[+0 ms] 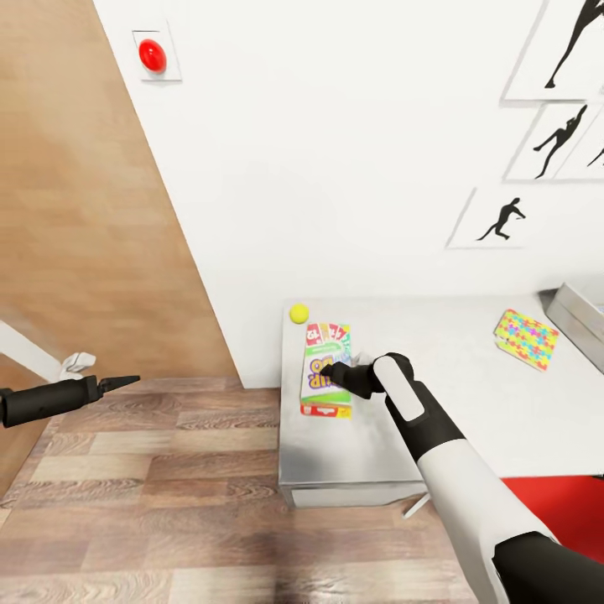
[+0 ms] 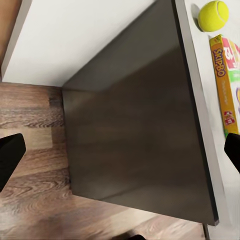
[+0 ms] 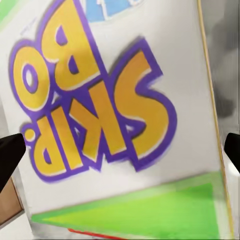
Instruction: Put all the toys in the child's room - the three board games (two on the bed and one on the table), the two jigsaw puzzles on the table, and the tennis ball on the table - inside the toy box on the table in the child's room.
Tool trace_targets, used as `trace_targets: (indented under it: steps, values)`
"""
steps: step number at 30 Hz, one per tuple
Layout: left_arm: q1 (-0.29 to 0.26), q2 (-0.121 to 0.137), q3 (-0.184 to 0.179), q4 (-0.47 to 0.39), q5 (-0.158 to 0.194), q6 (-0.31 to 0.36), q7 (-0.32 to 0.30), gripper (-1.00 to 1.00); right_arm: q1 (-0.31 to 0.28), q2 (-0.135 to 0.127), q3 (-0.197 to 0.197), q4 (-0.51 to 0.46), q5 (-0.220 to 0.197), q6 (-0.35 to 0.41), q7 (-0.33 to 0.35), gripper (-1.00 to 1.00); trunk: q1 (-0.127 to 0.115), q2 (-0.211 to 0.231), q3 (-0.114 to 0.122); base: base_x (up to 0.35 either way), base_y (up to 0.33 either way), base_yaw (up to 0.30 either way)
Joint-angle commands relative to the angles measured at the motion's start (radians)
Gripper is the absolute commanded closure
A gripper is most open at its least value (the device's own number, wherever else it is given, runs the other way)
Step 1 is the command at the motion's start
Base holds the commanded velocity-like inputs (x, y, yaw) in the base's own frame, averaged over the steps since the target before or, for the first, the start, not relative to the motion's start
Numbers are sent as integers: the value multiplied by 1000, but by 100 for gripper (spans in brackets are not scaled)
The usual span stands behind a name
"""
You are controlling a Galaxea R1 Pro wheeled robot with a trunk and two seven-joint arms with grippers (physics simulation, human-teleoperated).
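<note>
The SKIP BO board game (image 1: 325, 379) lies flat near the table's (image 1: 470, 403) left end, green, yellow and red. My right gripper (image 1: 330, 370) hovers close over it, open; in the right wrist view the lettered board game (image 3: 115, 120) sits between the two dark fingertips (image 3: 10, 156). The tennis ball (image 1: 299, 313) rests just beyond the box at the table's back left corner. One jigsaw puzzle (image 1: 526, 338) lies further right, next to the toy box (image 1: 581, 317) at the right edge. My left gripper (image 1: 122, 382) is open over the floor, left of the table, facing its dark end panel (image 2: 135, 130), the tennis ball (image 2: 213, 15) and the board game (image 2: 227, 85).
A white wall runs behind the table with a red button (image 1: 152, 54) and black silhouette pictures (image 1: 503, 220). A red chair (image 1: 558, 503) is tucked at the table's front right. Wood-plank floor (image 1: 168, 495) spreads to the left and front.
</note>
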Motion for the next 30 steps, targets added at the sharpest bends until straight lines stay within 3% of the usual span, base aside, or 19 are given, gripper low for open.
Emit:
trace_targets:
  steps: [1, 6, 30]
  values:
    - [-1, 0, 0, 0, 3, 6, -2, -100, 0, 0, 1, -1, -10, 0, -10, -100, 0, -2, -2, -129, 0, 0]
    - [-1, -1, 0, 0, 3, 7, -2, -100, 0, 0, 1, -1, -10, 0, -10, -100, 0, -2, -2, 7, 0, 0]
    - [-1, -4, -3, 0, 2, 7, -2, -100, -1, -3, 1, -1, -10, 0, -10, -100, 0, -2, -2, 161, 1, 0]
